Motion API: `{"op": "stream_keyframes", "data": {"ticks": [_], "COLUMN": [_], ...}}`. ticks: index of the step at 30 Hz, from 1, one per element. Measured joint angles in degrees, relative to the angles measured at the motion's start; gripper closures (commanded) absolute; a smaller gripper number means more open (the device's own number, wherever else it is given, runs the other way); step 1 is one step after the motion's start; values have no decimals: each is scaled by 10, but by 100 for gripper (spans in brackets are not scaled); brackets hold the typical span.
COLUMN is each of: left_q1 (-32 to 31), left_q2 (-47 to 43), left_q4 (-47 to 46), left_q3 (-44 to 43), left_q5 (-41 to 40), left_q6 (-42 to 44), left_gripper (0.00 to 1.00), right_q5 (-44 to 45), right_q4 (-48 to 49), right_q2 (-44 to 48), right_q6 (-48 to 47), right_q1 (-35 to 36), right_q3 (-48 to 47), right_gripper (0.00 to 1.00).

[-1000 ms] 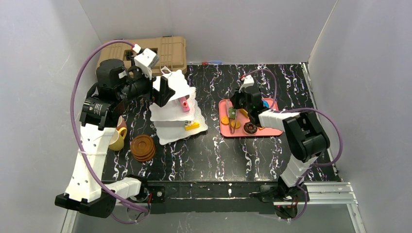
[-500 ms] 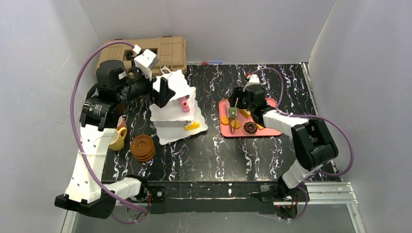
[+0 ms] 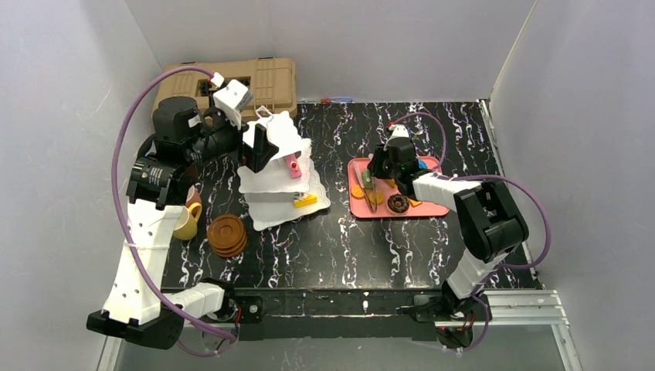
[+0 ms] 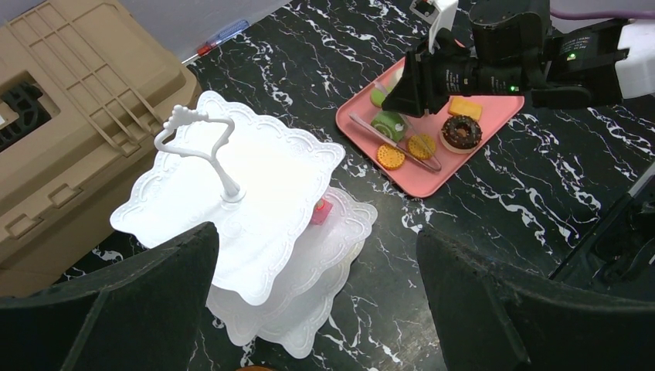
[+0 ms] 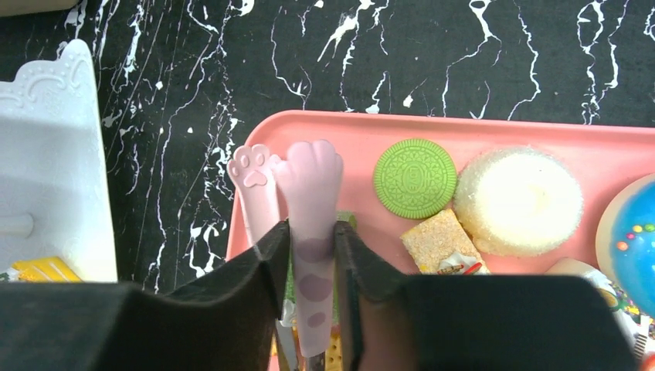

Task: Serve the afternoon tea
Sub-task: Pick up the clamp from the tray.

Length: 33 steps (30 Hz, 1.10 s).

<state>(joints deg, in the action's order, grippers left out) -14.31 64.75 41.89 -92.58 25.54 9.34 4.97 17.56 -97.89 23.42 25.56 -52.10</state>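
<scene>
Right gripper (image 5: 311, 232): fingers pinched narrow on one arm of the pink paw-tipped tongs (image 5: 313, 178), whose tips point toward the far edge of the pink tray (image 5: 347, 133). Just right of the tongs on the tray: green round biscuit (image 5: 415, 178), white domed cake (image 5: 517, 201), crumbed square (image 5: 440, 239), and a blue iced piece (image 5: 629, 232) at the frame edge. A chocolate donut (image 3: 398, 203) lies at the tray's near side. A strip of black marbled table (image 3: 340, 239) separates the tray's left edge from the stand (image 3: 282, 166); the two are apart. Left gripper (image 4: 315, 236): jaws wide, holding nothing, hovering above the stand's near-left side. The stand sits left of centre, toward the far side: white, three scalloped square tiers, wire loop (image 4: 193, 127) on top, tiers looking tilted. A pink pastry (image 4: 321, 210) lies on the middle tier, a yellow one (image 3: 305, 201) lower. The tan case (image 3: 266, 81) is just beyond it. Brown saucers (image 3: 227, 235) are stacked near-left, a yellow cup (image 3: 185, 224) beside them.
</scene>
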Motion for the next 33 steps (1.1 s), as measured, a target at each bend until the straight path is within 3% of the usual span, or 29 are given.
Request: {"op": "stream_keyframes", "data": {"ticks": [3, 10, 17, 23, 28, 33], "left_q1": [0, 0, 0, -38, -139, -193], "left_q2": [0, -10, -50, -75, -111, -106], "left_q4": [0, -8, 8, 26, 32, 26], "left_q3": [1, 23, 80, 124, 199, 223], "left_q5": [0, 35, 156, 207, 188, 166], "left_q6": [0, 14, 133, 346, 642, 919], "left_gripper": [2, 4, 5, 6, 6, 8], "right_q5": [0, -17, -68, -134, -233, -298], "right_q4": [2, -3, -44, -120, -235, -366], "right_q2": [0, 39, 117, 172, 182, 181], "right_q6": [-1, -9, -10, -14, -25, -49], "right_q1": [0, 0, 0, 0, 1, 19], "right_q3": [0, 0, -14, -59, -135, -219], "right_gripper": [81, 89, 91, 91, 91, 92]}}
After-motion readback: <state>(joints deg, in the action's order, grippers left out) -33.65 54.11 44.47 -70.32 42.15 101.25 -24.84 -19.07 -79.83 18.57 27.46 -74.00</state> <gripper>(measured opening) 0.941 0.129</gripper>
